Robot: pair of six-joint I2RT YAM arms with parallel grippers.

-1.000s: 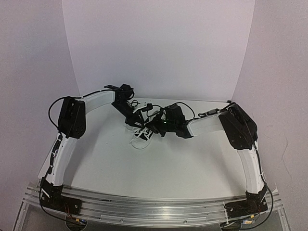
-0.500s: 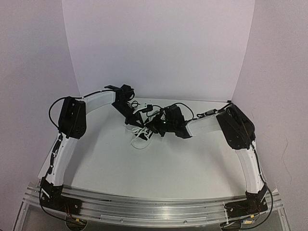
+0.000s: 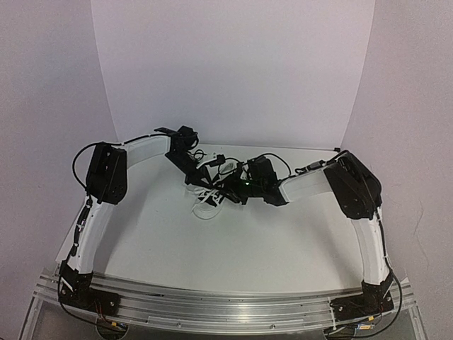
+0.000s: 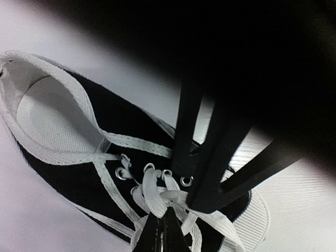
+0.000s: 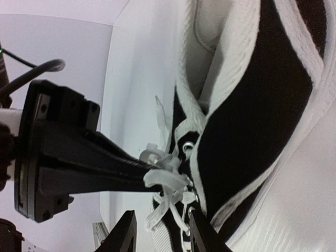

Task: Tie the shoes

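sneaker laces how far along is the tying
Done: the laces are threaded up the sneaker. In hand: the left hand pinches a bunch of lace, and the right hand hovers open beside it. Left: no finished bow shows, so the knot is not yet tied.

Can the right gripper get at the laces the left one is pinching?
Likely yes: the right gripper is open right beside the laces, a loose strand between its fingers; the left gripper pinches them from the opposite side.

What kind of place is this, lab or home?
Probably a lab test cell: plain white backdrop panels, white table, left arm and right arm on an aluminium rail, one sneaker whose laces the left tool pinches.
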